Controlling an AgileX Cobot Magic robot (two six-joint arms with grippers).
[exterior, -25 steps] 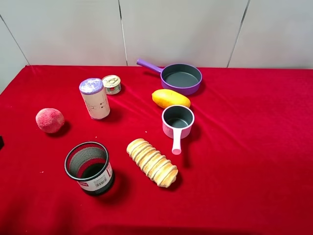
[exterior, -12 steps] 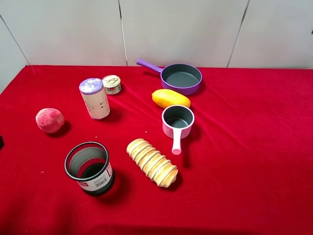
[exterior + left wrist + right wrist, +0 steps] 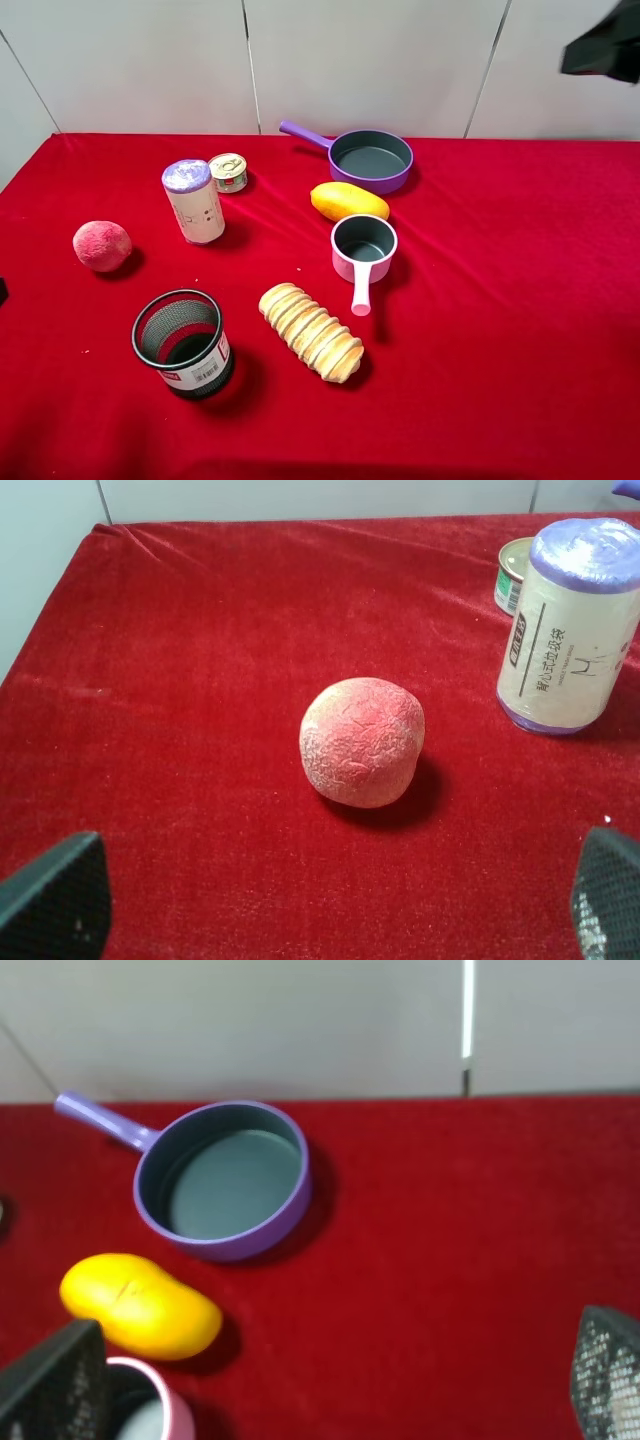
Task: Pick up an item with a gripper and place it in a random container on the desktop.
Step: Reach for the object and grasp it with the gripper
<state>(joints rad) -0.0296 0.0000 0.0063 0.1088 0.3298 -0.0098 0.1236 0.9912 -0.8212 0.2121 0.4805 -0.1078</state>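
Now we see the white canister with its purple top standing upright on the red cloth, just beside the small tin can and well apart from the mesh cup, which sits nearer the front edge. Our left gripper has its fingers spread wide, facing a pink-red ball with the canister behind it. Our right gripper is spread wide too, looking toward the purple pan and the yellow fruit.
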